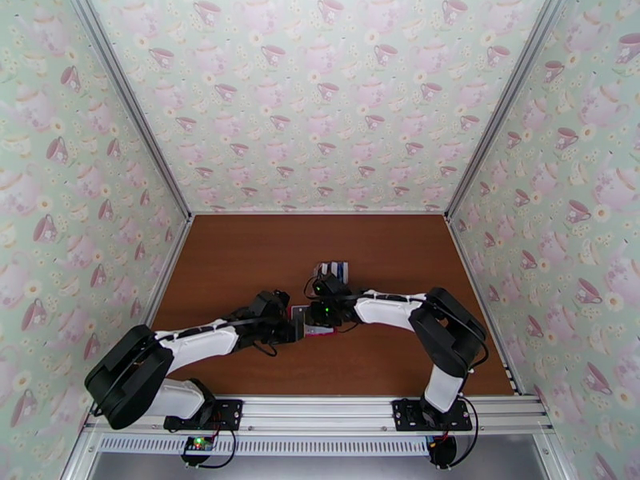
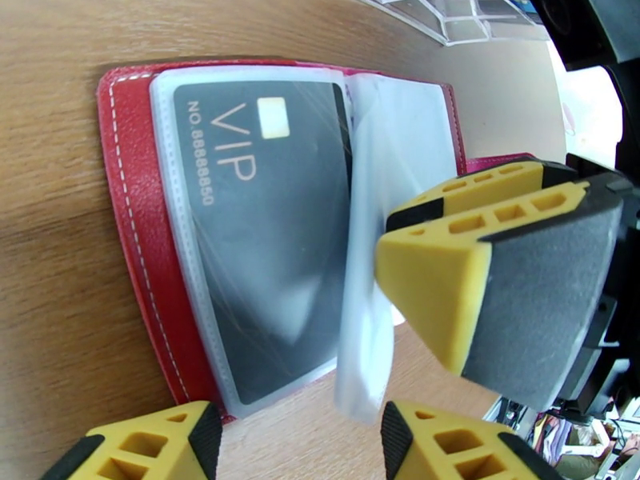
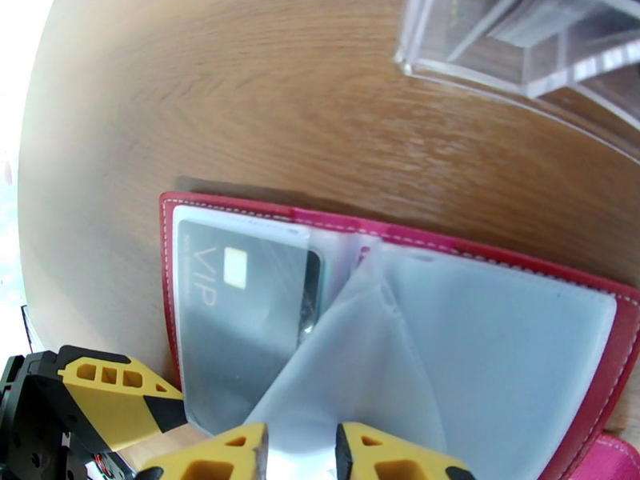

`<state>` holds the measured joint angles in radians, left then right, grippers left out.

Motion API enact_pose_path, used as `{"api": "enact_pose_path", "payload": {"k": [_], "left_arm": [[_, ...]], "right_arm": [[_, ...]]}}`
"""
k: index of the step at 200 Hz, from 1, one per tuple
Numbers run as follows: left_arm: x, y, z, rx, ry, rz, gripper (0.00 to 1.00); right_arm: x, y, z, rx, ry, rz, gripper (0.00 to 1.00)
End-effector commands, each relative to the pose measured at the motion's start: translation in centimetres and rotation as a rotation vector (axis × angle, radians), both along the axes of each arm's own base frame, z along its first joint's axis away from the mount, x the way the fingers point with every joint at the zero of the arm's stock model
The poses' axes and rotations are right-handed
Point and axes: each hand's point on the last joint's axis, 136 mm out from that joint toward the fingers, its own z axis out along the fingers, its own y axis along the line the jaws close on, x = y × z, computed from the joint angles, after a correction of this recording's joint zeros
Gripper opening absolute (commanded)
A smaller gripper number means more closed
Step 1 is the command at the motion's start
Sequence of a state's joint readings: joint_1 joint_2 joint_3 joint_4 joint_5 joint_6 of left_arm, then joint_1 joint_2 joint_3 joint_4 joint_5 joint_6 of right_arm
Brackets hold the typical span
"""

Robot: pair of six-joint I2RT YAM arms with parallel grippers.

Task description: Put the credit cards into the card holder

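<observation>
Inside red card holder [image 2: 128,194] — black VIP card [image 2: 264,250], hazy behind plastic sleeve [image 2: 168,154].

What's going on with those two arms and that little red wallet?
Two robot arms are working on the red card holder, which lies open on the table. One black VIP card sits sleeved inside. The right gripper has a raised clear sleeve between its fingers, while the left gripper hangs open beside the holder. A clear stand sits further back.
</observation>
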<state>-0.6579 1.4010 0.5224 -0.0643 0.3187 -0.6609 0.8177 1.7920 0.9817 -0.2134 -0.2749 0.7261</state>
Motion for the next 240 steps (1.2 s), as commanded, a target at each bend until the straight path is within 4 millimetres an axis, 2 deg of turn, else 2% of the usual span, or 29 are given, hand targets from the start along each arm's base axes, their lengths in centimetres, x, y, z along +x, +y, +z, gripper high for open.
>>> {"api": "enact_pose_path", "payload": {"k": [1,67,113,154,190,240], "left_arm": [[-0.1,1.3,-0.7,0.083,0.0,0.002,0.6],[0.1,2.2,-1.7,0.157,0.005,0.003,0.59],[-0.4,1.1,-1.2,0.131,-0.024,-0.06,0.59],[-0.5,2.3,-1.6,0.219,-0.025,-0.071,0.59],[-0.5,2.4,-1.9,0.244,-0.03,-0.085,0.59],[-0.8,1.3,-1.9,0.254,-0.044,-0.139,0.6]], "right_arm": [[-0.2,1.3,0.0,0.023,0.021,0.018,0.29],[0.0,1.9,0.7,0.044,0.015,0.019,0.28],[0.2,2.4,0.4,0.044,0.024,0.018,0.29],[0.2,2.4,0.2,0.036,0.03,0.018,0.28],[0.1,2.4,-0.3,0.029,0.047,0.02,0.28],[0.1,2.9,-0.5,0.04,0.066,0.021,0.28]]}}
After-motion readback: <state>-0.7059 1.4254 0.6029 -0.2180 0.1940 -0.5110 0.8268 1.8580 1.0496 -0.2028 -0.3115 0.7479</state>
